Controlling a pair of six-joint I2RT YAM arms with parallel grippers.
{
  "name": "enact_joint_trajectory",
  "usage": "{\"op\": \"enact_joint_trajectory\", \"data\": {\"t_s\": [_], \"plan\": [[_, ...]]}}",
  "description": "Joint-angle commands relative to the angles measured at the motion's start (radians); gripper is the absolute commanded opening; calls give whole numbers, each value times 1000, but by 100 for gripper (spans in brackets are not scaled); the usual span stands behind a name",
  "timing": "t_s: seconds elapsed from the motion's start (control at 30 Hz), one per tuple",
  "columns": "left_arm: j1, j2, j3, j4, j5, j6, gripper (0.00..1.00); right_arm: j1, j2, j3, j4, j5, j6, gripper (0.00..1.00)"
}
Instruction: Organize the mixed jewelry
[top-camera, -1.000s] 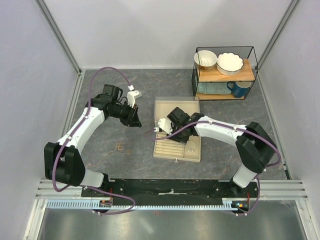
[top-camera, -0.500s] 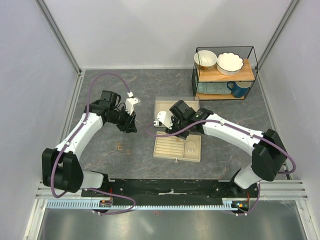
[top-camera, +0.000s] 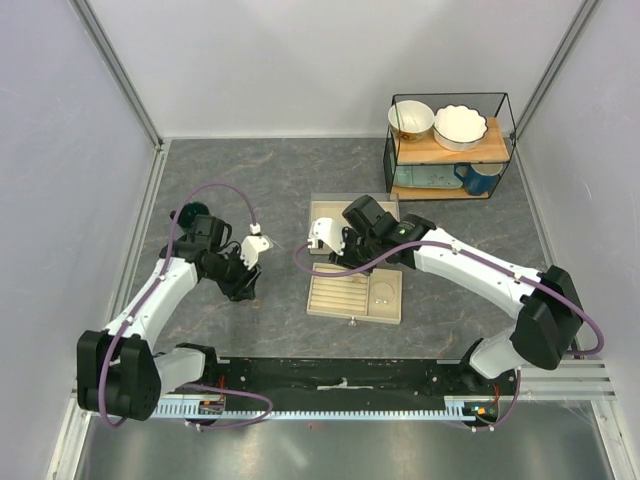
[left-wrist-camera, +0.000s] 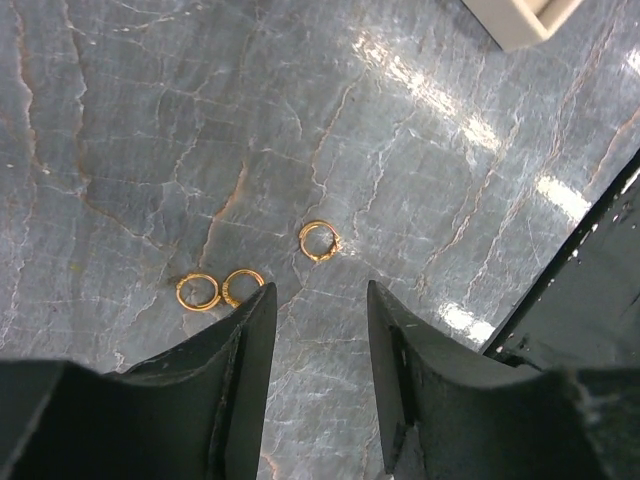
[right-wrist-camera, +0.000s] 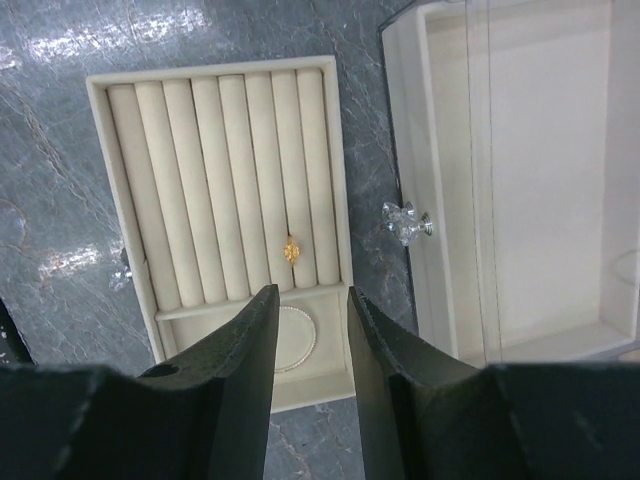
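The left gripper (left-wrist-camera: 318, 298) hangs over the worktop (left-wrist-camera: 120, 120), jaws apart and empty. Just past its tips lie a pair of rings (left-wrist-camera: 220, 289) and a lone ring (left-wrist-camera: 320, 240); the top view cannot resolve them. The right gripper (right-wrist-camera: 312, 305), also parted and empty, is above the tray (right-wrist-camera: 100, 150). The hoop (right-wrist-camera: 313, 342) lies in the tray's right compartment, half hidden by the fingers. A gold speck (right-wrist-camera: 292, 252) in a slot is too small to identify.

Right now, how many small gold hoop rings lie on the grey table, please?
3: left ring beside middle ring, right ring apart; others may be hidden.
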Motion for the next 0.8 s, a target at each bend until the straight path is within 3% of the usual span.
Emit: {"op": "enact_joint_trajectory", "data": {"t_s": [0.0, 0.13, 0.43, 0.77], "plan": [[-2, -44, -46, 23, 35, 116, 48, 8, -14, 0, 47, -29, -10, 41], [-8, -66, -72, 49, 33, 156, 43, 8, -15, -14, 58, -32, -13, 41], [-73, -112, -135, 102, 33, 379, 44, 10, -9, -29, 63, -35, -7, 40], [-93, -107, -199, 70, 61, 734, 42, 8, -15, -59, 66, -28, -13, 39]]}}
